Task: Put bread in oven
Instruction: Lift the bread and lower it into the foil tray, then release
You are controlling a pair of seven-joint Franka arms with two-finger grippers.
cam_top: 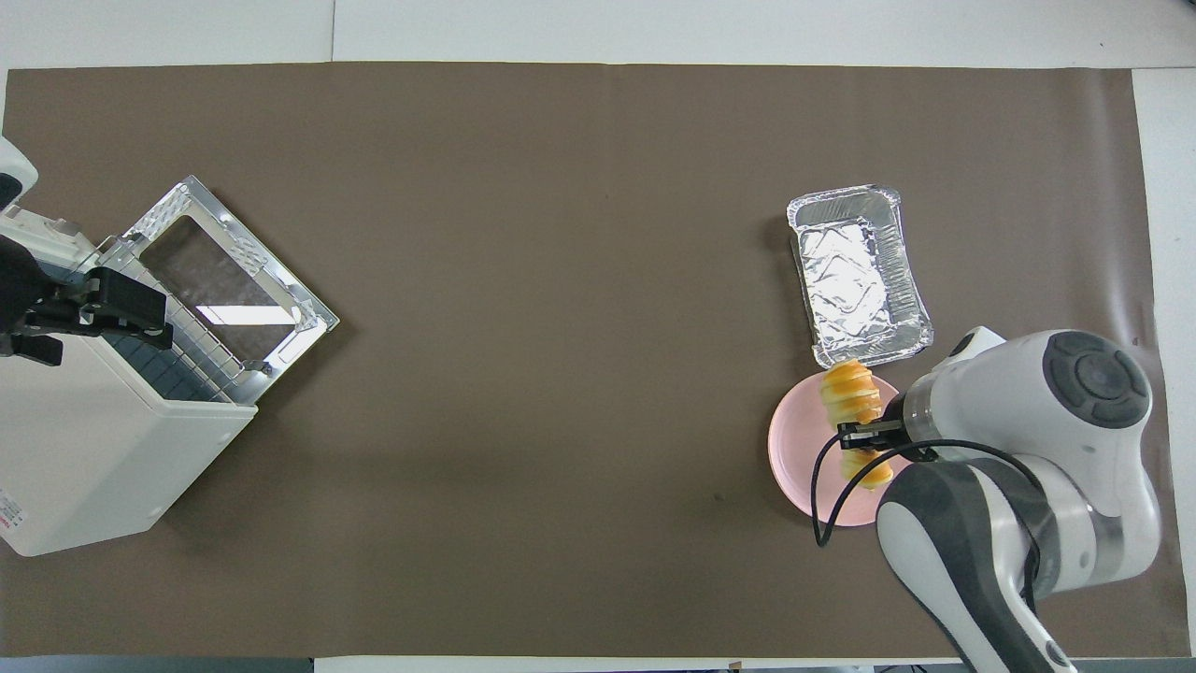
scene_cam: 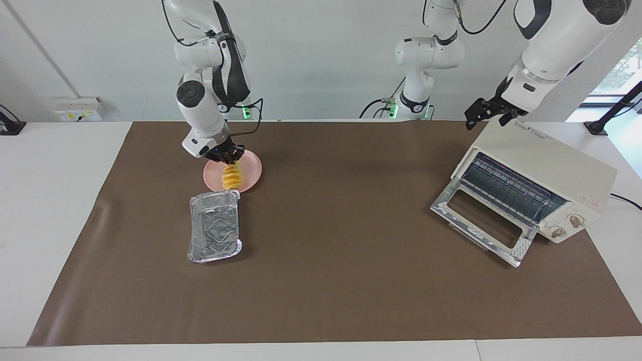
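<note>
The bread (scene_cam: pixel 231 177), a ridged golden loaf, is held about level in my right gripper (scene_cam: pixel 228 155), which is shut around its middle. One end is just over the edge of the pink plate (scene_cam: pixel 251 169), on the side toward the foil tray. In the overhead view the bread (cam_top: pixel 848 394) reaches from the right gripper (cam_top: pixel 864 436) toward the tray. The cream-white oven (scene_cam: pixel 544 168) stands at the left arm's end with its glass door (scene_cam: pixel 481 225) dropped open and the rack showing. My left gripper (scene_cam: pixel 490 114) waits open above the oven's top edge.
A silver foil tray (scene_cam: pixel 214 228) lies just farther from the robots than the plate, almost touching it. In the overhead view the tray (cam_top: pixel 858 276), the plate (cam_top: pixel 794 458) and the oven (cam_top: pixel 84 449) sit on the brown mat (cam_top: pixel 561 327).
</note>
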